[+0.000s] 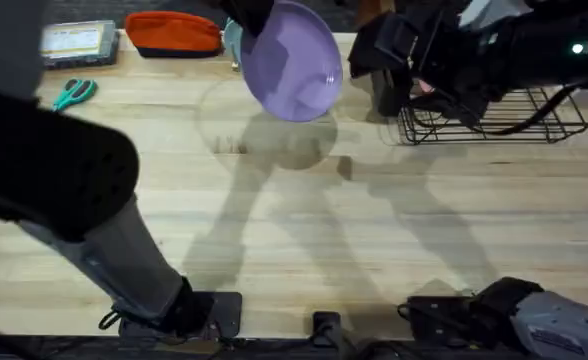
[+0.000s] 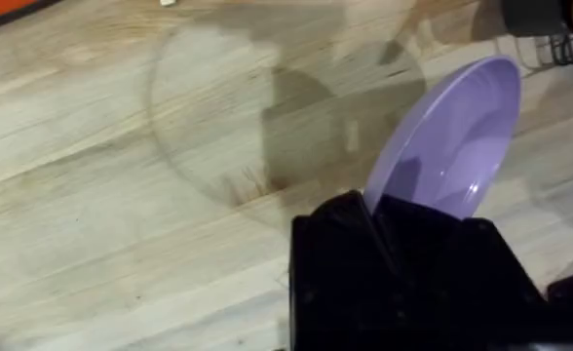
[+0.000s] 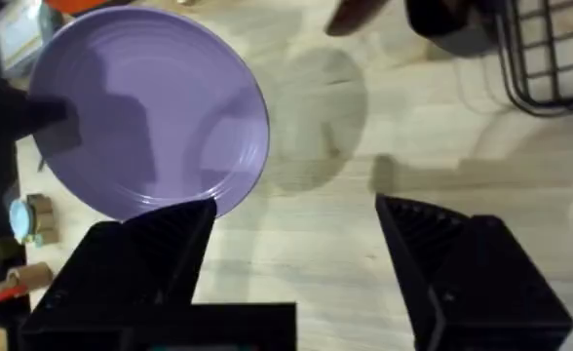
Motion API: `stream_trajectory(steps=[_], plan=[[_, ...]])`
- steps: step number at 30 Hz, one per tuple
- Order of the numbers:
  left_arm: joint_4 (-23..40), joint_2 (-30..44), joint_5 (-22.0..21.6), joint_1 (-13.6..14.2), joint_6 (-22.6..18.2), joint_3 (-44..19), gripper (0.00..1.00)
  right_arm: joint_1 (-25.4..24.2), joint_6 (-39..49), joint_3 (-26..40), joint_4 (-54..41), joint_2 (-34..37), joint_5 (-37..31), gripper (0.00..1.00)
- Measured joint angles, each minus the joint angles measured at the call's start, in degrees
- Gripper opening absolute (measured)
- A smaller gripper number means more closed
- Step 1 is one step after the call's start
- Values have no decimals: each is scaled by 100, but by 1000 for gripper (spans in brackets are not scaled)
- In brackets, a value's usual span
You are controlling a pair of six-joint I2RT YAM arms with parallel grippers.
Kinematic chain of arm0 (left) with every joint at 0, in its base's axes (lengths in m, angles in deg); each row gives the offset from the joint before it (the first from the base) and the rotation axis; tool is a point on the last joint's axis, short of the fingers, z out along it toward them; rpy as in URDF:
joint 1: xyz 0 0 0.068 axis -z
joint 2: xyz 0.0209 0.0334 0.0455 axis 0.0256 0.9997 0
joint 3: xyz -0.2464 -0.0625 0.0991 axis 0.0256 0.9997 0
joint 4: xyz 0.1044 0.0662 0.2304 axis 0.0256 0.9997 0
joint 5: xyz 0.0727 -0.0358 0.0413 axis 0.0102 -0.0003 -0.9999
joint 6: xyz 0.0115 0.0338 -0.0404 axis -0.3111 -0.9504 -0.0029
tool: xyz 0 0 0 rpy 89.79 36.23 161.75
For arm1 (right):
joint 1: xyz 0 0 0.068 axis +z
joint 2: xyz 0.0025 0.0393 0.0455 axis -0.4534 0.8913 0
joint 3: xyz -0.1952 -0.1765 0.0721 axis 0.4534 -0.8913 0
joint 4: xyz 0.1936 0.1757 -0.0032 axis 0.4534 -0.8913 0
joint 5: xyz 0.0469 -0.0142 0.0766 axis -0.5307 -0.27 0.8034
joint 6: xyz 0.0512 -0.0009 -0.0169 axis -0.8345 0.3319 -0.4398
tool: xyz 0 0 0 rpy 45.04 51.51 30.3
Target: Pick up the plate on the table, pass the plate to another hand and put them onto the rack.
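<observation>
Overhead: plate (image 1: 292, 62) held tilted above table (image 1: 304, 220), left of rack (image 1: 494, 115).
Left wrist: left gripper (image 2: 384, 229) clamped on plate (image 2: 452, 146) rim.
Right wrist: right gripper (image 3: 296, 229) spread wide, plate (image 3: 150, 117) just beside one finger (image 3: 170, 229).

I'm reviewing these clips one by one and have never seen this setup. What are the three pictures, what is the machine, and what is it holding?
These are two robot arms at a wooden table. One picture looks down from above the table; the other two come from cameras on each arm's wrist. The left gripper is shut on the rim of a purple plate, holding it raised above the table. The right gripper is open, one finger beside the plate, apparently ready to take it. A black wire rack stands at the far right of the table. Green-handled scissors and an orange pouch lie at the far left.
</observation>
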Motion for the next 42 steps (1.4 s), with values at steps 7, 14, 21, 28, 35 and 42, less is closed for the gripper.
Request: stream_trajectory(steps=[7,14,21,28,35,42], plan=[[96,-381,166,0,0,-39,40,217,251,-18,196,88,-136,994],[79,-385,341,0,0,-55,40,423,296,-27,655,601,-278,994],[79,-385,350,0,0,-55,40,612,412,-34,828,649,-285,994],[79,-385,350,0,0,-55,40,620,422,-34,1121,744,-414,994],[79,-385,350,0,0,-55,40,620,422,-34,1205,1092,-426,992],[79,-385,350,0,0,-55,40,620,441,-34,1359,1137,-427,524]])
